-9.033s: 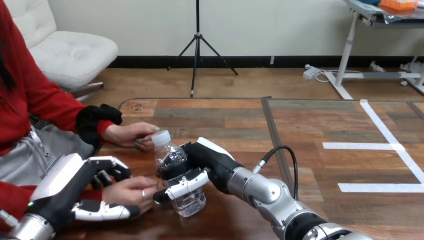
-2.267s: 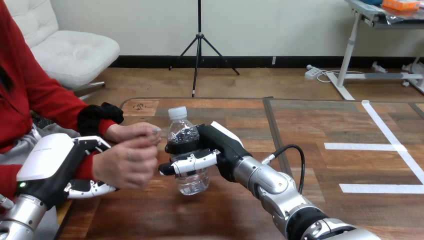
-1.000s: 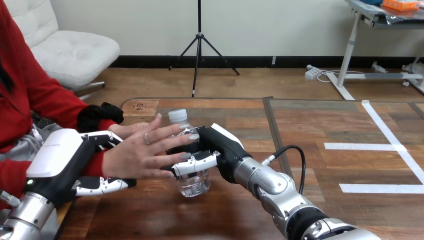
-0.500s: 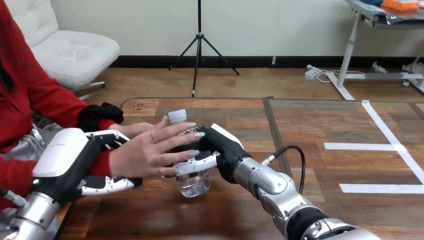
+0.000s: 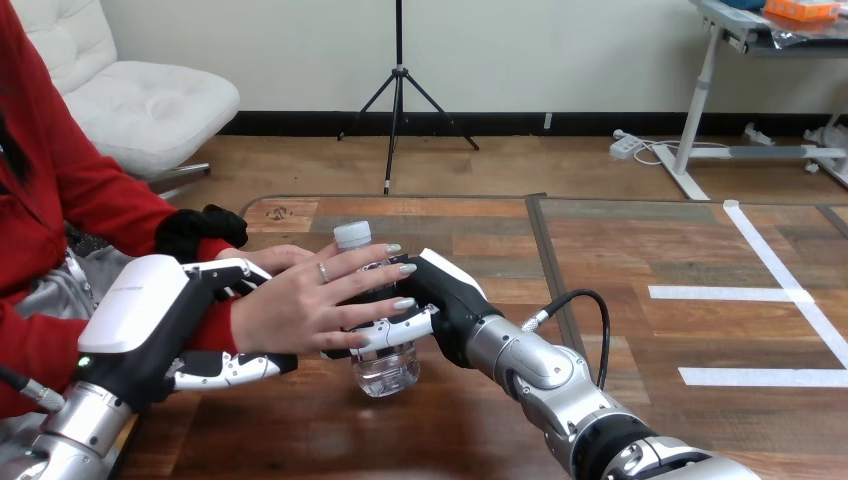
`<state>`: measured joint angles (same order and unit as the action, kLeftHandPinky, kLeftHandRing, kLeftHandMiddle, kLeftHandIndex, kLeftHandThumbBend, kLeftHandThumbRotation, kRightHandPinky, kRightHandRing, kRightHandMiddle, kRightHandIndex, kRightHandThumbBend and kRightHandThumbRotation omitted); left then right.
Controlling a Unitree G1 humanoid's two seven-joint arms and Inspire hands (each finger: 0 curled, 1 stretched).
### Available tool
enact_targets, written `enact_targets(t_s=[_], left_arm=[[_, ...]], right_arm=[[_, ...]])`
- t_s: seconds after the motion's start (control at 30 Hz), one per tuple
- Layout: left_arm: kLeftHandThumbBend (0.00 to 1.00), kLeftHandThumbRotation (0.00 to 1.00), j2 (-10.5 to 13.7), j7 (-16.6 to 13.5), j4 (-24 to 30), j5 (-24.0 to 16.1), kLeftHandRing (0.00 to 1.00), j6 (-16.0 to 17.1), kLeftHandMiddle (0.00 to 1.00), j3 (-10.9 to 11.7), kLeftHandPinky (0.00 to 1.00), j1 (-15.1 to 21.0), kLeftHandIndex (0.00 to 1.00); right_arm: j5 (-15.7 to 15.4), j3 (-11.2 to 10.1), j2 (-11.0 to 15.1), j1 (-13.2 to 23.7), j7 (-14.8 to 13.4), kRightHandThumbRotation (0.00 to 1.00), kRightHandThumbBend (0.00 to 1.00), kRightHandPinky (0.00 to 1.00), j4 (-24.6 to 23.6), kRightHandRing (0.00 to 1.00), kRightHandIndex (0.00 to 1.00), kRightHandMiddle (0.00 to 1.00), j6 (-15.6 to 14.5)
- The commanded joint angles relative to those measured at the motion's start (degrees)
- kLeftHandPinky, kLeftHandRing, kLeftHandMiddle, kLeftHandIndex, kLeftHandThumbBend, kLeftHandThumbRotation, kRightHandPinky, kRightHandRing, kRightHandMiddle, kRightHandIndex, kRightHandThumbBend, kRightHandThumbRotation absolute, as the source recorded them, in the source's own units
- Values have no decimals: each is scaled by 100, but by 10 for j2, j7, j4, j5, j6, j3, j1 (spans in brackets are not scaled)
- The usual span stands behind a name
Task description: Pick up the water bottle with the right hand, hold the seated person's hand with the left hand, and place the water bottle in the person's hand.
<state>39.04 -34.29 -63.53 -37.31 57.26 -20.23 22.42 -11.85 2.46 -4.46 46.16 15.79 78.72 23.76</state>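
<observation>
As the water bottle (image 5: 383, 368) stands: upright, long axis vertical, cap (image 5: 351, 235) on top, base low over the bench (image 5: 620, 250); can't tell if it's touching.
Right hand (image 5: 440, 295): clenched round the bottle's middle from the right side, fingers wrapped across its front. I'm carrying the wt.
Left hand (image 5: 140, 312): at view left, fingers over and thumb under the person's wrist (image 5: 212, 325), curled round it.
Person's hand (image 5: 300, 305): laid vs the bottle's left face, fingers straight and spread across it, tips reaching my right hand; not wrapped yet.
Key relation: bottle sits directly right of the person's palm, touching it, so no gap to close. Right hand is the one on it.
Next, my guess: wait for the person's fingers to curl, then ease my right hand off to the right.
Risk: let go early & the bottle tips or drops.
</observation>
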Motion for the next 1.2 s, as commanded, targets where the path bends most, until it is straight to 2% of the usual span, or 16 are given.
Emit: enact_targets(t_s=[0.0, 0.6, 1.17], left_arm=[[72, 41, -33, 1, 33, 0, 51, 11, 58, 2, 46, 37, 59], [71, 40, -48, 26, 34, 11, 50, 9, 57, 9, 43, 41, 59], [71, 38, -54, 25, 29, 7, 51, 10, 58, 12, 44, 46, 60]], right_arm=[[0, 4, -33, 45, -8, 0, 86, 29, -25, 35, 46, 44, 22], [-7, 22, -45, 38, -20, 0, 80, 38, -31, 44, 48, 48, 30], [-11, 36, -48, 36, -28, 0, 85, 39, -33, 43, 46, 46, 33]])
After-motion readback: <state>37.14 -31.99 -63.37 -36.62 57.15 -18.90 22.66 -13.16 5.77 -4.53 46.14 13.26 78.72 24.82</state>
